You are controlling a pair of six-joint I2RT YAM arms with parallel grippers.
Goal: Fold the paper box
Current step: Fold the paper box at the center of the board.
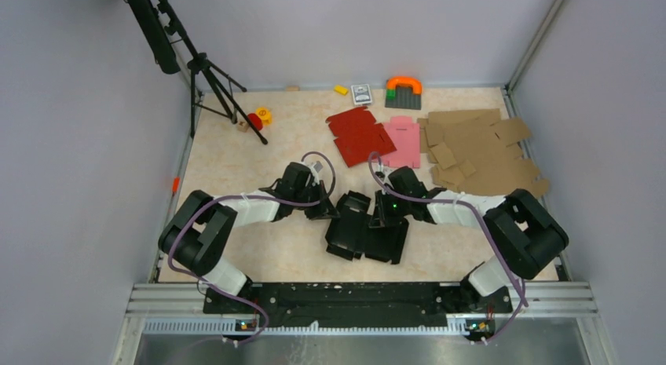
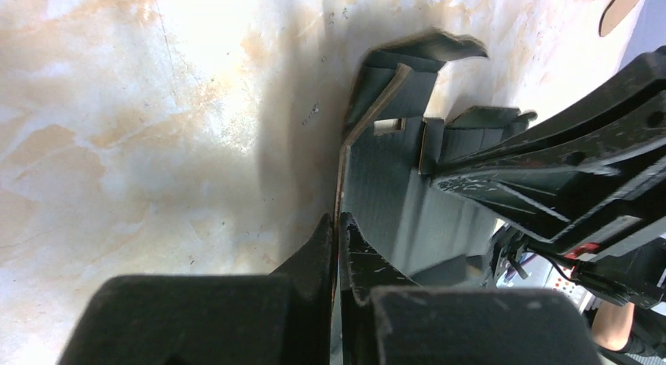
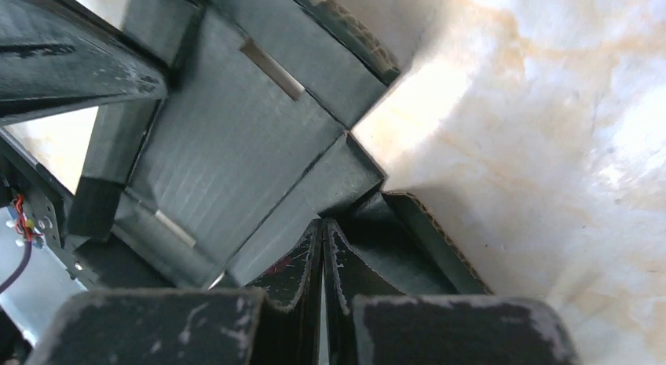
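The black paper box [image 1: 365, 230] lies part-folded on the table between both arms. My left gripper [image 1: 323, 210] is at its left edge. In the left wrist view that gripper [image 2: 338, 224] is shut on a thin side panel of the box [image 2: 389, 184], which stands upright between the fingers. My right gripper [image 1: 382, 216] is over the box's upper right part. In the right wrist view its fingers [image 3: 323, 228] are shut, tips down at a crease inside the box [image 3: 228, 145], and no cardboard shows between them.
A red blank [image 1: 357, 135], a pink blank [image 1: 403, 141] and a pile of brown cardboard [image 1: 479, 149] lie at the back right. A tripod [image 1: 208, 82] stands at the back left beside small toys [image 1: 257, 118]. An orange arch [image 1: 404, 86] sits by the back wall.
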